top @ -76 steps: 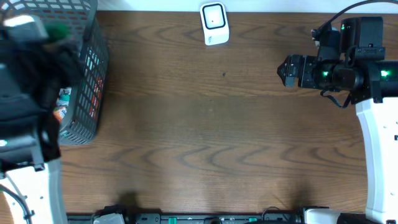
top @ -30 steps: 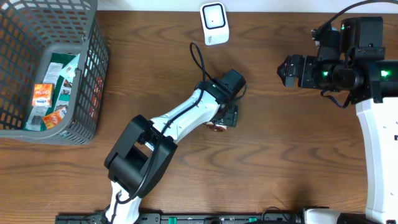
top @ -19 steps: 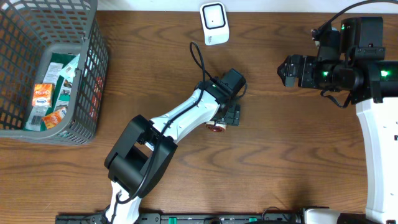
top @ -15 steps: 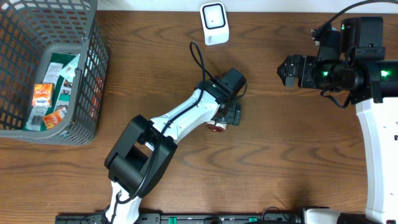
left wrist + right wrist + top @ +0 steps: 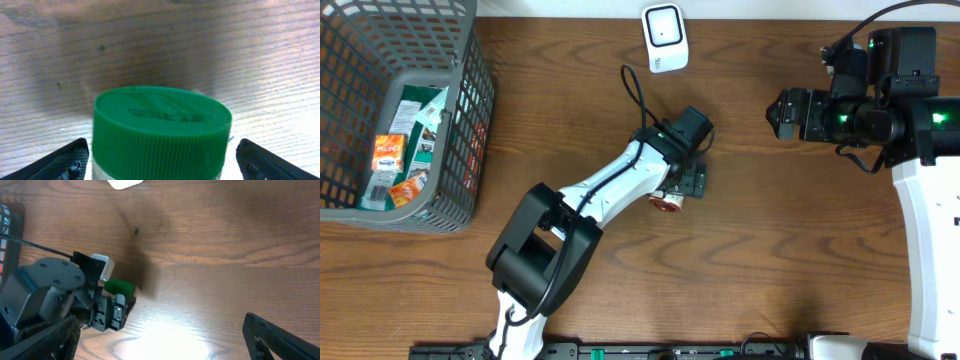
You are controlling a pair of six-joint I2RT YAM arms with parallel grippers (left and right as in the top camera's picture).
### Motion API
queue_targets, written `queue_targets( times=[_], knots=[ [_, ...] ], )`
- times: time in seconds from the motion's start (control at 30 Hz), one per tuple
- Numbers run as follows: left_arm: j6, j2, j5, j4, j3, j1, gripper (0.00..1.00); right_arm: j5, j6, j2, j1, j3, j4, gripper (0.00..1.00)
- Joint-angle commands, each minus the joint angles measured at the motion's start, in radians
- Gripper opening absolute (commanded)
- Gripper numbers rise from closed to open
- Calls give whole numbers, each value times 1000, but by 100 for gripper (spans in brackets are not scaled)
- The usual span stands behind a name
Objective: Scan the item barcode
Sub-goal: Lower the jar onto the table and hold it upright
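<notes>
Bottle [image 5: 160,132] with green cap sits mid-table [image 5: 770,240], 6 o'clock from scanner [image 5: 664,37]. We see left gripper [image 5: 691,184] released, fingers clear of cap. Right gripper [image 5: 780,113], 3 o'clock, spread, empty.

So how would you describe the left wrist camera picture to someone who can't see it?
A smooth green cap fills the lower middle, seen close from above. A black fingertip sits at each bottom corner, either side of the cap, with the wood-grain table behind.
</notes>
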Motion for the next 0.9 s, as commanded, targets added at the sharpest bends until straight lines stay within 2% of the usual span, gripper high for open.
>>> queue_targets(
  times=[0.0,0.17,0.37,0.87],
  knots=[
    [13,-32,-16,-2,17,16,95,-9,-14,5,1,20,-1,99],
    [13,-35,-13,-12,17,19,95,-9,-14,5,1,20,-1,99],
    [13,-35,61,-25,17,18,95,-9,-14,5,1,20,-1,99],
    [20,-35,64,-80,17,17,94,-9,-14,5,1,20,-1,99]
  ],
)
